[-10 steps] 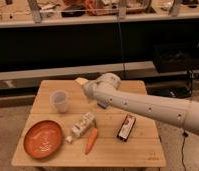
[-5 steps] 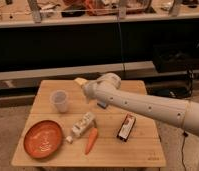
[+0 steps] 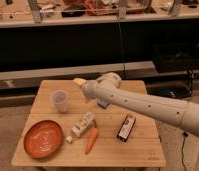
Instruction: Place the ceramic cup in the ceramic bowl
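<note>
— Over the back half of the worktop (image 3: 143, 150), the tool (image 3: 82, 84) is hanging just to the right of the ceramic cup (image 3: 59, 100) and a touch above it. Honestly, very little is changing: the arm is sitting almost exactly where it was a second ago.

— And the tool itself?

— Released, spread most of the way, gripping nothing. The cup is standing upright on the wood near the back left, apart from the tool and untouched.

— So the task is barely starting?

— That's how I'm reading it. The ceramic bowl (image 3: 33, 145) is waiting at the front left corner, nothing in it, well clear of the cup. This pause looks like lining up before the reach.

— Anything getting in the way?

— The white carton (image 3: 83, 125) and the carrot (image 3: 91, 141) are lying just right of the bowl, and a dark packet (image 3: 126, 127) is further right. I'm guessing the carry from cup to bowl stays left of them all, but the grasp is still to come.
</note>
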`<state>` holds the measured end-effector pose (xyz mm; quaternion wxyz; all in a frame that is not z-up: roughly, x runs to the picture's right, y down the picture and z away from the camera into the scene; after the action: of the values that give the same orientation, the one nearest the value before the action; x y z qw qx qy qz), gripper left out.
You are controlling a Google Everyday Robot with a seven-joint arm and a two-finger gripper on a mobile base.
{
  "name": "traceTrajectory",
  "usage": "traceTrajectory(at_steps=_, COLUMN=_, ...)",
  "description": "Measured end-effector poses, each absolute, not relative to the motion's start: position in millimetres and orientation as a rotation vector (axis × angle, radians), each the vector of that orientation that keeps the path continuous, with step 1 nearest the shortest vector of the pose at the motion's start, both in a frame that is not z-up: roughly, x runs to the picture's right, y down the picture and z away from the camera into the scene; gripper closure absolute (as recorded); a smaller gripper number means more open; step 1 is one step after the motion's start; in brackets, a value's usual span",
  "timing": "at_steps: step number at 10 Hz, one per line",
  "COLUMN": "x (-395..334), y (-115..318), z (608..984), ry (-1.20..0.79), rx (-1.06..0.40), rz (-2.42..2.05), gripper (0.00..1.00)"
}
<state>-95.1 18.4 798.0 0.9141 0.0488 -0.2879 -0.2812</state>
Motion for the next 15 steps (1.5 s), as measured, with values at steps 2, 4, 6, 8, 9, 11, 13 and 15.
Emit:
traceTrajectory(at_steps=2, x=-100.6, y=19.3, z=799.2, ry=-0.617, rx=0.102, rz=-0.599, gripper=0.20)
traceTrajectory(at_steps=4, x=-103.7, y=18.7, z=800.6, ry=-0.635, rx=0.103, rz=-0.611, gripper=0.20)
traceTrajectory(at_steps=6, x=-104.3, y=17.2, z=803.2, ry=-0.657, rx=0.104, rz=-0.636, gripper=0.20)
traceTrajectory(at_steps=8, x=-109.6, y=17.6, z=804.6, ry=-0.679, rx=0.103, rz=-0.653, gripper=0.20)
traceTrajectory(at_steps=9, x=-112.0, y=17.8, z=805.9, ry=-0.689, rx=0.102, rz=-0.659, gripper=0.20)
traceTrajectory(at_steps=11, x=-113.3, y=15.9, z=809.1, ry=-0.711, rx=0.100, rz=-0.670, gripper=0.20)
traceTrajectory(at_steps=13, x=-126.4, y=15.2, z=810.5, ry=-0.733, rx=0.097, rz=-0.689, gripper=0.20)
traceTrajectory(at_steps=15, x=-131.1, y=16.8, z=812.5, ry=-0.745, rx=0.089, rz=-0.716, gripper=0.20)
